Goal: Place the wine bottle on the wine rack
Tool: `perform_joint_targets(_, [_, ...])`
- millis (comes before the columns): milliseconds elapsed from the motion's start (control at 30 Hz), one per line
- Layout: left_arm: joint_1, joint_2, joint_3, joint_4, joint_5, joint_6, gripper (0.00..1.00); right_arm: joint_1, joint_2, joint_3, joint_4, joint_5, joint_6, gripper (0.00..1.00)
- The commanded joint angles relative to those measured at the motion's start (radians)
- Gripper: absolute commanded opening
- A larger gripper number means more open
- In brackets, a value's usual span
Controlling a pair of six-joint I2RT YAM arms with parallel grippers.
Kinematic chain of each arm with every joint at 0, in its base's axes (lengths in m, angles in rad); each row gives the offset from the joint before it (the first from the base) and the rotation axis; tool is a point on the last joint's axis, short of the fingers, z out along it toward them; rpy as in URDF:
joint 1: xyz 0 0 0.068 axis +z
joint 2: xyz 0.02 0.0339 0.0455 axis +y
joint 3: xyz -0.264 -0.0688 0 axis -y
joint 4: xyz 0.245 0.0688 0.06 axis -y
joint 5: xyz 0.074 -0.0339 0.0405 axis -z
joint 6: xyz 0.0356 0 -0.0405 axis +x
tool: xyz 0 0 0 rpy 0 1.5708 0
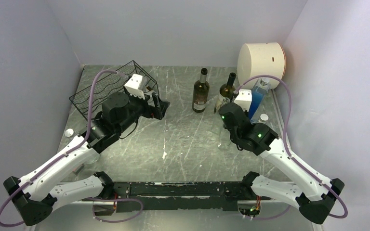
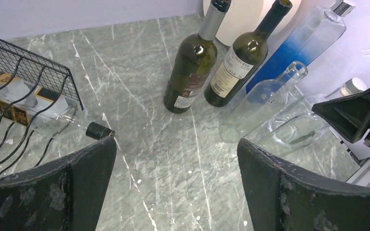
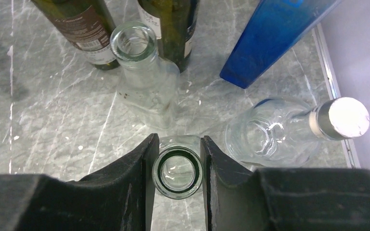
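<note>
On the right of the desk point(image 1: 183, 139), the right gripper point(image 3: 178, 144) is clamping the neck of a clear wine bottle point(image 3: 177, 174).
The left gripper point(image 2: 176, 144) is hanging wide open beside the wine rack point(image 2: 24, 72).

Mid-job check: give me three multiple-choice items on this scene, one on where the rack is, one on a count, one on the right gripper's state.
1. Where does the wine rack stand?
A. back left
B. back right
C. near edge, centre

2. How many dark wine bottles stand upright?
A. one
B. two
C. four

3. The right gripper is:
A. wide open
B. shut on nothing
C. shut on the neck of a clear bottle

Answers:
1 A: the top view shows it in the back left corner.
2 B: two stand side by side at the back centre.
3 C: the right wrist view shows both fingers pressed against the uncapped neck.
</note>
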State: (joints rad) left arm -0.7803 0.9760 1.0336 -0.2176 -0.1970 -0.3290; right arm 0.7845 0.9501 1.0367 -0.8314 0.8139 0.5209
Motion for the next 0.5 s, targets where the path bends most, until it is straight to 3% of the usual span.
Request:
perform_joint_targets(0, [0.001,-0.014,-0.034,0.075,0.026,-0.015,0.99,-0.003,-0.01,0.057,0.028,-0.079,-0.094,0.03])
perform_joint_targets(300, [0.002,-0.017,-0.178,0.233,0.101,0.006,0.99,-0.003,0.014,0.138,0.099,-0.347,-0.201,0.0])
perform_joint_targets(467, [0.002,0.064,-0.269,0.327,0.286,0.096,0.99,-0.002,0.032,0.114,0.228,-0.493,-0.206,0.0])
